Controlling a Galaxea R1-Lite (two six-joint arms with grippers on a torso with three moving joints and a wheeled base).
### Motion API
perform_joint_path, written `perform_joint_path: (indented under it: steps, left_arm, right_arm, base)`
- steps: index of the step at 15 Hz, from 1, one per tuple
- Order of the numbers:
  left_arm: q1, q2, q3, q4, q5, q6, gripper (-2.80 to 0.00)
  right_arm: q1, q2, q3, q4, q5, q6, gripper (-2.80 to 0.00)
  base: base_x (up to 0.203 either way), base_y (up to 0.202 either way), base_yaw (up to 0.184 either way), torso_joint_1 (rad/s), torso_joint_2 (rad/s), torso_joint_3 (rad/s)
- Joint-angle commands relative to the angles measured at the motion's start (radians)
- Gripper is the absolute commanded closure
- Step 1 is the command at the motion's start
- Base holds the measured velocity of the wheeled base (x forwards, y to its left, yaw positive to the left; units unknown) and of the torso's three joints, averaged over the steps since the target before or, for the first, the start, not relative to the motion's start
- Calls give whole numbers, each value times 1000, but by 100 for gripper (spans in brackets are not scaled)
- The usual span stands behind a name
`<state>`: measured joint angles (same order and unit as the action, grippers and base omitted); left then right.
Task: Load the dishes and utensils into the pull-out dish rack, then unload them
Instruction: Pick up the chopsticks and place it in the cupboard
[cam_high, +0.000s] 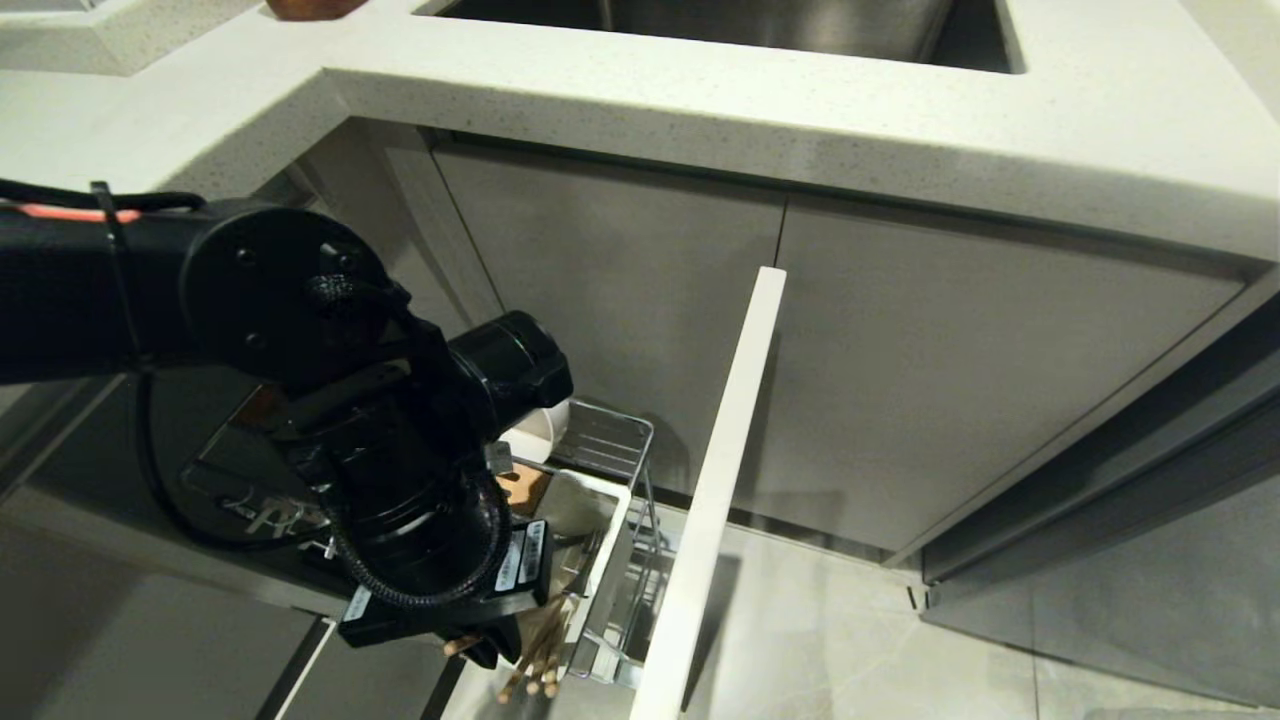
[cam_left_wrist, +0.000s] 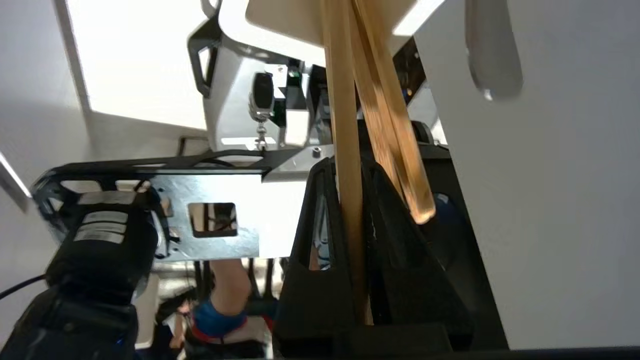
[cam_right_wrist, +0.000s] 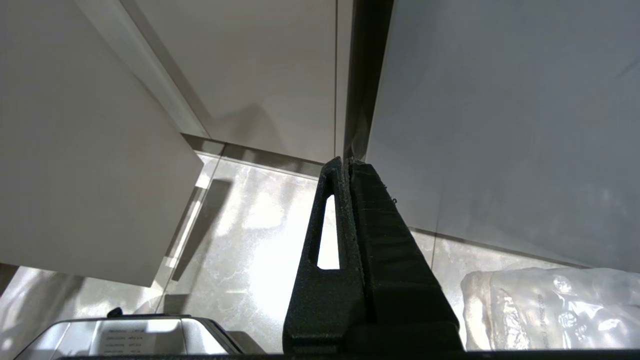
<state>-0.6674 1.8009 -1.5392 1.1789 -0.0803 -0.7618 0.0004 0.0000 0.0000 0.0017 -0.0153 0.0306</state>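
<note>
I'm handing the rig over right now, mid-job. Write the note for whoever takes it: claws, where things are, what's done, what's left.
Left claw: shut on one chopstick, low over the white utensil caddy at the front of the pull-out dish rack.
Right claw: shut, empty, parked near the cabinet fronts and floor.
Cream-white bowl sits in the rack behind the left arm. Plate and spoon are not clearly visible.
Done: rack is pulled out, bowl is in it.
Left: I can't tell whether the chopsticks are going in or coming out; check, then finish the remaining dishes and utensils.
</note>
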Motion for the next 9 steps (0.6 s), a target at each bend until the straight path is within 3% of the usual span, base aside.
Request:
perform_joint_path:
  steps: [1,9]
  left_arm:
    - [22,28,2,5,-8,1,0]
    - [63,85,8,-51,-18,6,0]
  right_arm:
    - [0,0,2,0,0,0,0]
    - [0,0,2,0,0,0,0]
  base:
    - [0,0,0,0,0,0]
    - [0,0,0,0,0,0]
